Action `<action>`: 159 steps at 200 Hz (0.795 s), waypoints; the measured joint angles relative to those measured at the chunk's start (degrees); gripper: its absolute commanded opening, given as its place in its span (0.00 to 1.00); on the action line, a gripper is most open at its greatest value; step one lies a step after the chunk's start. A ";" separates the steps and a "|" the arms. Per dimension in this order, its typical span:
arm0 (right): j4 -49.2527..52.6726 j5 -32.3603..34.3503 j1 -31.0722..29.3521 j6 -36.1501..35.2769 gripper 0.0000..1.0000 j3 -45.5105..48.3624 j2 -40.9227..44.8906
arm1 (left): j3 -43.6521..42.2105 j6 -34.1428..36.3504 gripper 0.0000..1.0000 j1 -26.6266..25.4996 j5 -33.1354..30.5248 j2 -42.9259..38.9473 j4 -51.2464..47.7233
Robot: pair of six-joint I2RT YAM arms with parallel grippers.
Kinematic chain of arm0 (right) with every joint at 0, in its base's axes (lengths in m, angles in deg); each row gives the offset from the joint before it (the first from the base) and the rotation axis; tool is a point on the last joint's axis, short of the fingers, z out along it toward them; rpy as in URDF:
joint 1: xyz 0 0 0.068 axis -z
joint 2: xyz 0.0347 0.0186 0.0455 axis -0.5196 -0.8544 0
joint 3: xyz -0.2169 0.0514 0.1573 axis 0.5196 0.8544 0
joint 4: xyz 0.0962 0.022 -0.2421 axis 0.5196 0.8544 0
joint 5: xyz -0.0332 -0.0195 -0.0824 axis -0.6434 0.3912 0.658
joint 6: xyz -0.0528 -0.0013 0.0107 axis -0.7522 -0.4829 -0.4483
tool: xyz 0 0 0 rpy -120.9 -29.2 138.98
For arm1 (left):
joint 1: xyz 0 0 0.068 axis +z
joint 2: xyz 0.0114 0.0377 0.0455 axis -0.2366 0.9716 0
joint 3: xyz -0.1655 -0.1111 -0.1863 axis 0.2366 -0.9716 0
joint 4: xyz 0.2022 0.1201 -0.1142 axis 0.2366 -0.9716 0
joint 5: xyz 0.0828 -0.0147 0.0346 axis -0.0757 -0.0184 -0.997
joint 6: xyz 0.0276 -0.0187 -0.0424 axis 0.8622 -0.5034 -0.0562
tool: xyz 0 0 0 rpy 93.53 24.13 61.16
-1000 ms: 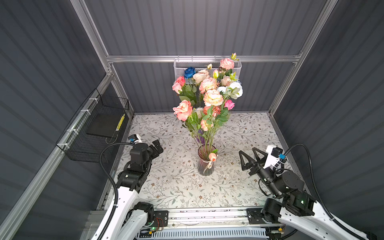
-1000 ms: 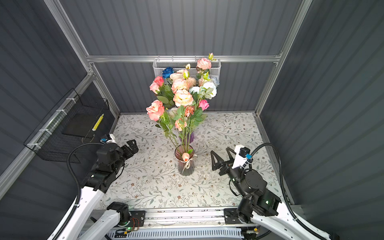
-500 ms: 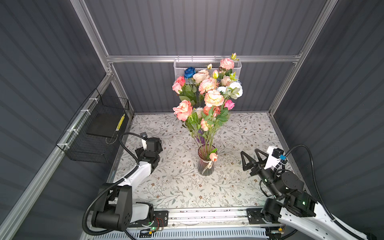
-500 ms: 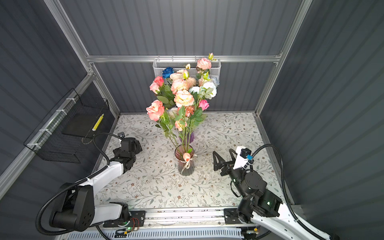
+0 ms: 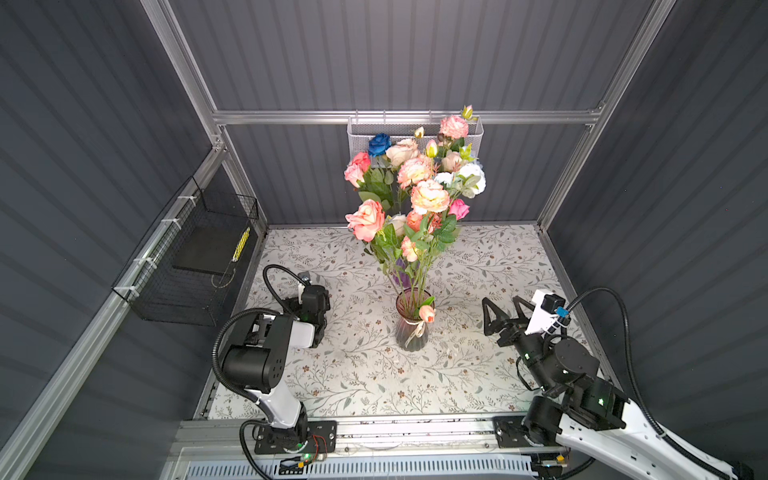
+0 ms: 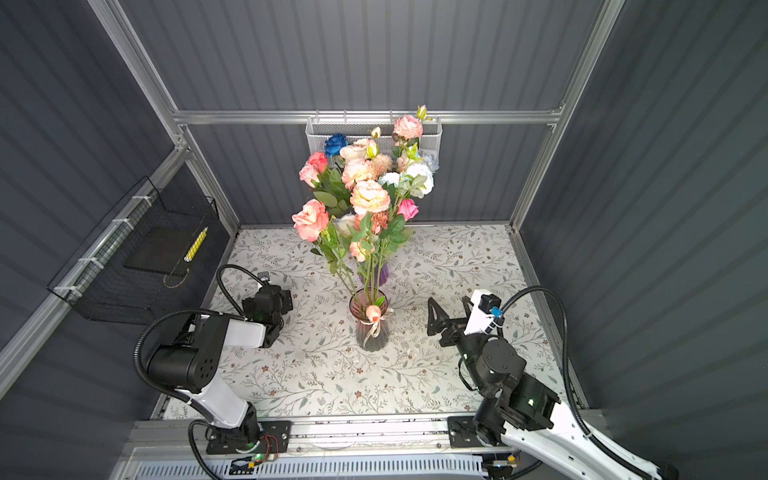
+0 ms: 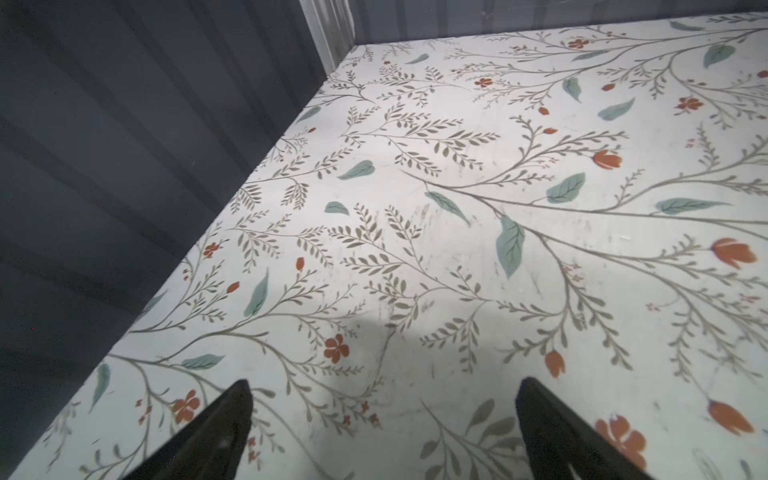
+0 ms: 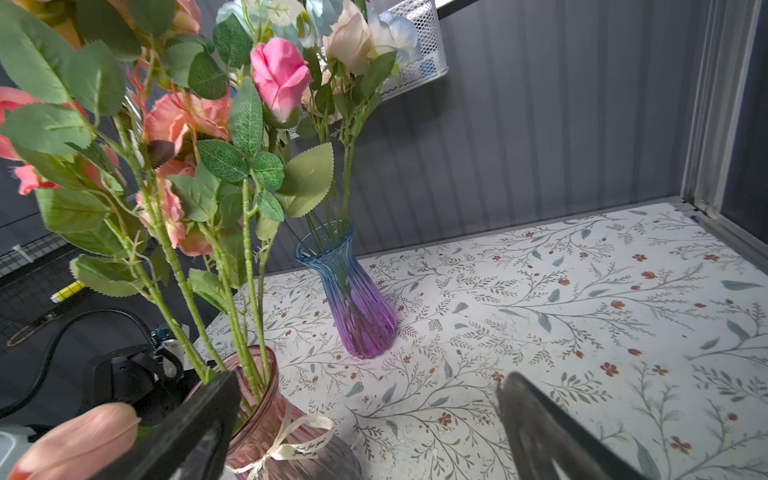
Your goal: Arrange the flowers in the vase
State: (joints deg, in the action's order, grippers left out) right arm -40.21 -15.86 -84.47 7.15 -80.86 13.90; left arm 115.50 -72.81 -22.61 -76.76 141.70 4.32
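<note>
1. Here's the picture: the flowers (image 5: pixel 415 195) stand in a tall bunch over the middle of the surface (image 5: pixel 478 374), most stems down in the pink vase (image 5: pixel 411 328), which sits a little toward the front edge.
2. Just behind it, toward the back edge, a blue-and-purple vase (image 8: pixel 353 299) carries a few stems of its own.
3. The right gripper (image 5: pixel 500 300) hovers between the pink vase and the right edge with its jaws spread wide and nothing in them.
4. The left gripper (image 7: pixel 384 381) hangs low by the left edge, jaws also wide apart, with only bare patterned surface between its fingers.
5. I can spot no loose stem lying anywhere, so this looks like the finish, with both arms standing off.
6. To do this well, the right arm should draw straight back toward the front right corner, not sweep sideways. One finger sits close to the pink vase's rim in the right wrist view.
7. Watch the small pink bud (image 5: pixel 427 313) drooping over that rim, and the leaves above it. A snag there could drag the top-heavy bunch and tip the vase.
8. The left arm is well apart from everything and looks low-risk.
9. Hard to read: both top views hide the left fingers under the wrist.
10. They also show only a sliver of the blue-and-purple vase through the stems.
11. Which bloom belongs to which vase I cannot sort out, and the right wrist view cuts off the upper blooms.
</note>
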 measured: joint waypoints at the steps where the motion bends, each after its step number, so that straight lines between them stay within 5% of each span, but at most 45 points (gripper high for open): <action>1: 0.02 0.09 0.00 0.00 0.99 -0.02 -0.11 | 0.00 0.11 1.00 0.09 0.37 0.00 0.13; 78: 4.35 -1.53 7.04 1.44 0.99 -5.38 -9.33 | -3.41 1.31 1.00 2.97 9.14 1.14 10.54; 159: -3.45 -13.20 28.41 -1.29 0.99 -5.88 -25.97 | -3.43 1.33 1.00 2.97 9.73 1.16 12.24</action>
State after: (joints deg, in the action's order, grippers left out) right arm -43.66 -29.06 -56.06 5.86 -86.74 -12.07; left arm 112.07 -71.48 -19.64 -67.03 142.86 16.56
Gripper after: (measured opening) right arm 0.989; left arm 0.996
